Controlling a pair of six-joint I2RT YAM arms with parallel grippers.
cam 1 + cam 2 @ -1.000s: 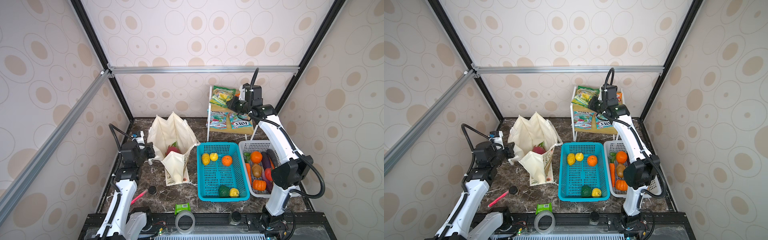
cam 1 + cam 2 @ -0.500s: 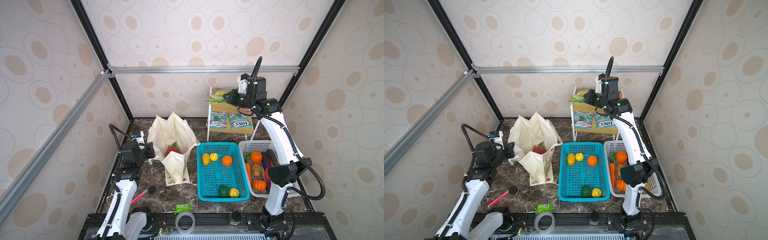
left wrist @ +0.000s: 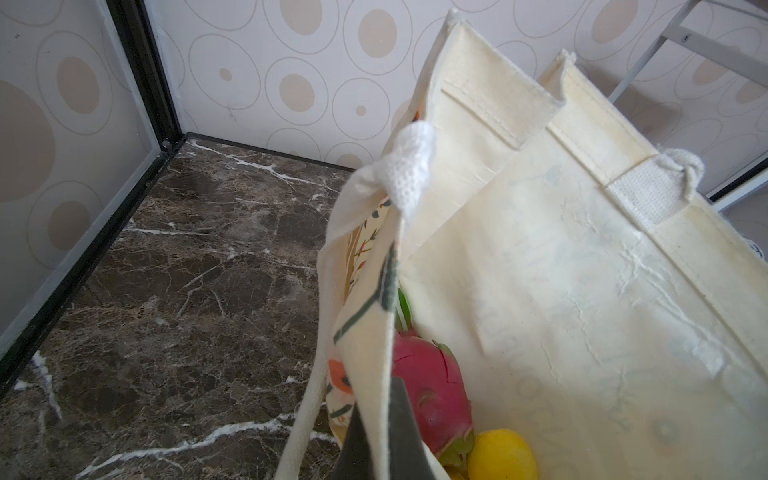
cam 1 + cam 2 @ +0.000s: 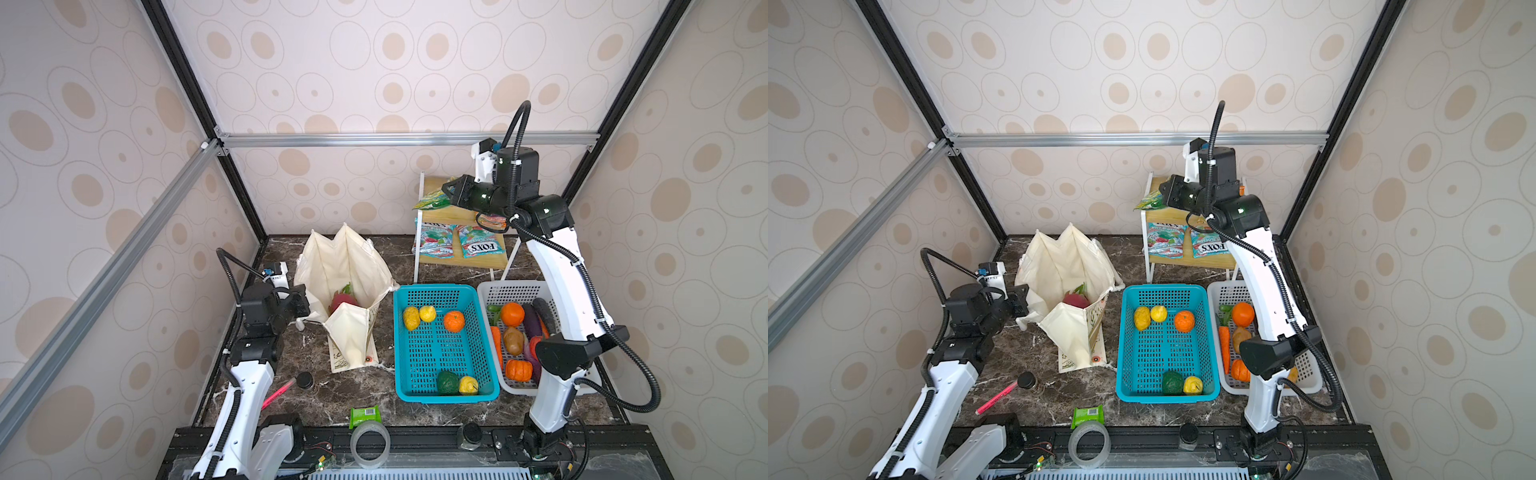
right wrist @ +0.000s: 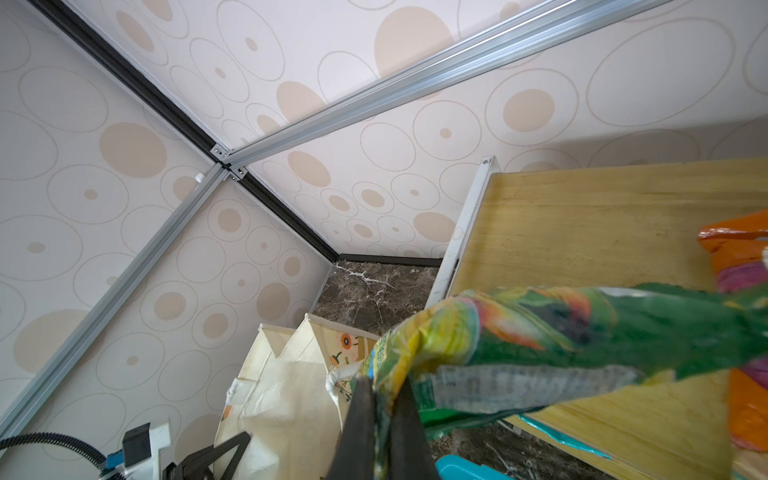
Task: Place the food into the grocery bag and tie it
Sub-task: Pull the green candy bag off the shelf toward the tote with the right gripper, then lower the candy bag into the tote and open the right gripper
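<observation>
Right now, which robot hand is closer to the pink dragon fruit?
Left. The left gripper pinches the grocery bag at its rim, beside the dragon fruit inside; the right gripper is up at the wooden shelf, holding a green snack packet.

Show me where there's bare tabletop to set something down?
Bare dark marble tabletop lies behind the cream canvas bag toward the back-left corner, and between the bag and the wooden shelf stand. The right side is crowded: the blue plastic basket and white plastic basket sit side by side.
</observation>
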